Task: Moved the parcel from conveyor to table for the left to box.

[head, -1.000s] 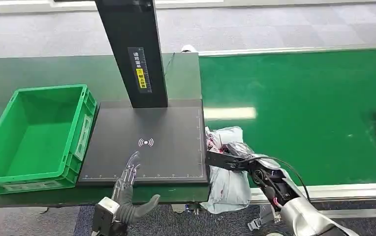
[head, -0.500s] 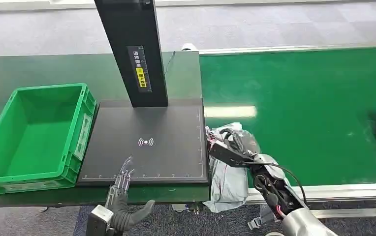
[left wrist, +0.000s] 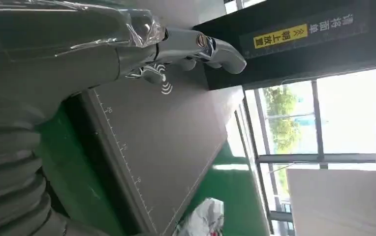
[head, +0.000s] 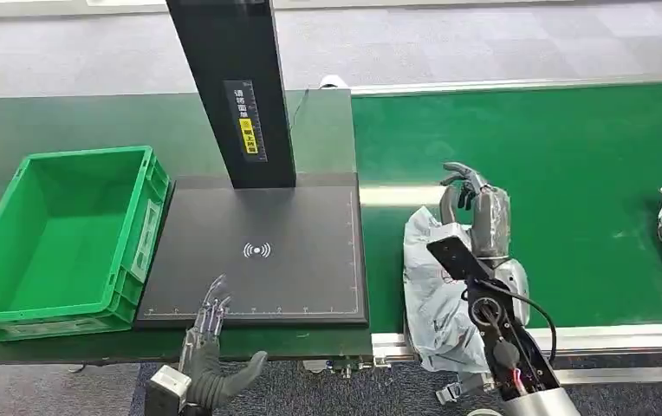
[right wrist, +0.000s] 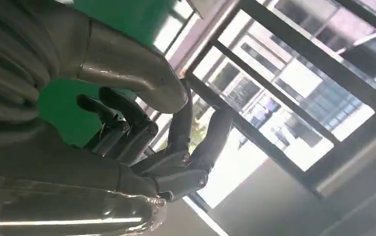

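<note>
The crumpled grey plastic parcel [head: 436,290] lies on the green conveyor belt [head: 570,173], just right of the flat black scanner pad [head: 258,251]. The robot's right hand [head: 477,212] is raised above the parcel's far edge, fingers loosely curled, grasping nothing. The left hand [head: 210,351] hovers at the pad's near edge, fingers extended, empty. The green plastic crate [head: 59,238] sits left of the pad.

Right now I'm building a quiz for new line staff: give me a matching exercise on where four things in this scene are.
Things:
1. crate
2. grey parcel
3. right hand
4. left hand

Places:
A. near edge of the conveyor
B. raised above the belt, holding nothing
C. left end of the table
D. front edge of the black pad

Pairs: 1-C, 2-A, 3-B, 4-D
</note>
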Tool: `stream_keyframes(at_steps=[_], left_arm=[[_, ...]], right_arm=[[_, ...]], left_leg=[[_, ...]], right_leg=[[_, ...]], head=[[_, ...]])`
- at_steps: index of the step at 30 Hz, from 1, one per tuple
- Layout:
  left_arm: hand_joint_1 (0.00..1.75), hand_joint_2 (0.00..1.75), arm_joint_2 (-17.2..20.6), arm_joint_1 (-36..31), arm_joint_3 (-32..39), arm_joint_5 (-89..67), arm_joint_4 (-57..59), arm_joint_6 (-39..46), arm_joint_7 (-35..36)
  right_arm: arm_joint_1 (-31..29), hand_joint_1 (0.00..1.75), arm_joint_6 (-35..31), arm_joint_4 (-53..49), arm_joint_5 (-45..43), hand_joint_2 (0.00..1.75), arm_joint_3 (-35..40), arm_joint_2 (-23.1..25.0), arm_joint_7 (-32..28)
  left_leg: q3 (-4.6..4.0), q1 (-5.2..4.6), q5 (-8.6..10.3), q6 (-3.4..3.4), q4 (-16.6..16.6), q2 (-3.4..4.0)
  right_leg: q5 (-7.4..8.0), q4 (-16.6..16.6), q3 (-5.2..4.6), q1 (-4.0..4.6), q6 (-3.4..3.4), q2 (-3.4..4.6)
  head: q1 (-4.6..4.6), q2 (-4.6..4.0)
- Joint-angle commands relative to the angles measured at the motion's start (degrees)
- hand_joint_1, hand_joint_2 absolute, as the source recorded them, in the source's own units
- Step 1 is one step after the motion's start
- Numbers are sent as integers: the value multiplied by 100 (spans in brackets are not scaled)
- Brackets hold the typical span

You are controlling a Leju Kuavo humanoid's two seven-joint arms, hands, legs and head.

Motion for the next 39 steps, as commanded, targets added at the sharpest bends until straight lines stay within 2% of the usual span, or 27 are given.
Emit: stream_keyframes(at_steps=[1, 13, 15, 16, 17, 19, 21, 24, 31, 38, 39], left_arm=[[0, 175, -74, -96, 162, 56, 58, 34, -60], [0, 175, -126, -51, 318, 191, -69, 174, -168], [0, 175, -96, -7, 426, 280, -163, 240, -178], [0, 175, -85, 12, 447, 277, -180, 228, -161], [0, 175, -66, 54, 457, 232, -201, 145, -75], [0, 175, -85, 97, 461, 135, -208, 45, 11], [0, 175, -140, 70, 461, 57, -161, 49, 91], [0, 175, -174, 24, 462, 28, -94, 69, 133], [0, 175, -98, 2, 332, 38, 19, 130, 154], [0, 175, -74, 1, 236, 65, 6, 162, 194], [0, 175, -81, -16, 234, 81, 29, 172, 212]], right_arm=[[123, 175, -145, -401, -144, 175, -361, 147, -181], [149, 175, -93, -465, -198, 175, -257, 81, -196], [4, 175, 679, -82, 412, 175, 108, -154, 1077], [-58, 175, 941, 93, 548, 175, 164, -177, 1420], [-283, 0, 1727, 746, 1113, 175, 417, -285, 2575], [-515, 0, 2311, 1605, 1550, 175, 561, -321, 3050], [-711, 0, 2449, 2386, 1943, 175, 663, -300, 3370], [-729, 0, 2651, 2752, 2175, 175, 768, -350, 3508], [-473, 0, 2951, 2671, 2471, 175, 929, -686, 3653], [-473, 0, 3127, 2695, 2666, 175, 1075, -771, 3832], [-503, 0, 3064, 2750, 2843, 175, 1168, -788, 4006]], left_leg=[[3, 0, -1, 13, -2, -2], [5, 2, -2, 15, -2, 0], [2, 1, -1, 9, 0, 1], [5, 2, -1, 15, -3, 1], [9, 1, -2, 13, -4, 8], [18, 4, -3, 15, -8, 21], [16, 4, -1, 10, -7, 15], [7, 1, 2, 12, -6, -11], [8, -1, 2, 19, -10, -25], [-2, -4, 3, 14, -5, -20], [3, -1, 4, 21, -9, -22]], right_leg=[[0, -4, 4, 4, -16, -5], [0, -6, 6, 7, -20, -7], [0, -2, 2, 4, -12, -4], [2, -8, 7, 7, -19, -5], [2, -8, 9, 5, -16, 1], [8, -16, 17, 9, -17, 12], [5, -12, 18, 7, -12, 7], [2, -9, 16, 4, -11, -13], [-3, -14, 19, 4, -19, -28], [-2, -8, 9, 0, -9, -22], [1, -15, 16, 5, -19, -26]], head=[[-2, 0], [-2, 0], [-2, 0], [0, 0], [-2, 0], [-2, 0], [-2, 0], [0, 0], [-2, 0], [-2, 0], [-2, 0]])
